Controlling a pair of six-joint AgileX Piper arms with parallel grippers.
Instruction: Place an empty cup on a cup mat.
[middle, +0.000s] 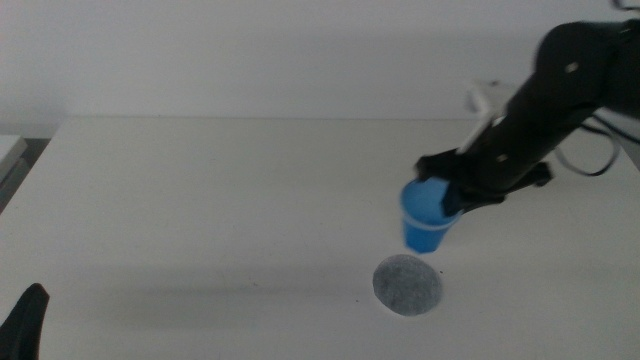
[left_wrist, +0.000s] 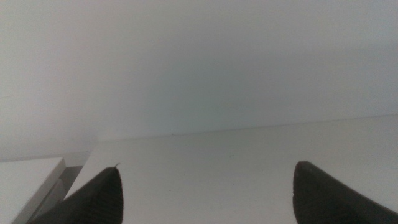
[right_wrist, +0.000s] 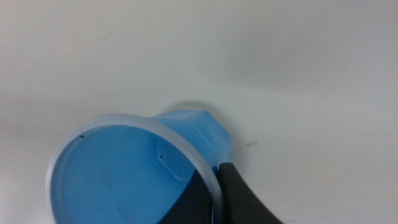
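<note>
Clearly the cup (middle: 428, 215) is gripped but not yet placed: the right gripper (middle: 447, 196) has its jaws closed over the rim, one jaw inside the bowl and one outside the wall, pinching the wall between them. In the middle view the cup hangs upright below the jaws, its base near the table (middle: 200, 200); whether it touches the surface I cannot tell. The cup mat (middle: 407, 286) lies flat on the table, just beyond the cup's base on the camera's side of the jaws, apart from the cup and with nothing on it.

By my judgement the pick-up is done and the carry is well advanced; what is left is a short shift to bring the base over the disc, the lowering, and the release.

The right wrist view looks straight into the cup (right_wrist: 118, 171) and shows it empty, with the pale rim caught by the right gripper (right_wrist: 214, 186); the mat does not show there. Only the middle view gives cup and mat together.

The left gripper (middle: 25, 320) waits at the table's near corner, far from the work; the left wrist view shows the left gripper (left_wrist: 208, 193) with jaws spread wide, holding nothing, and only bare table between them.
</note>
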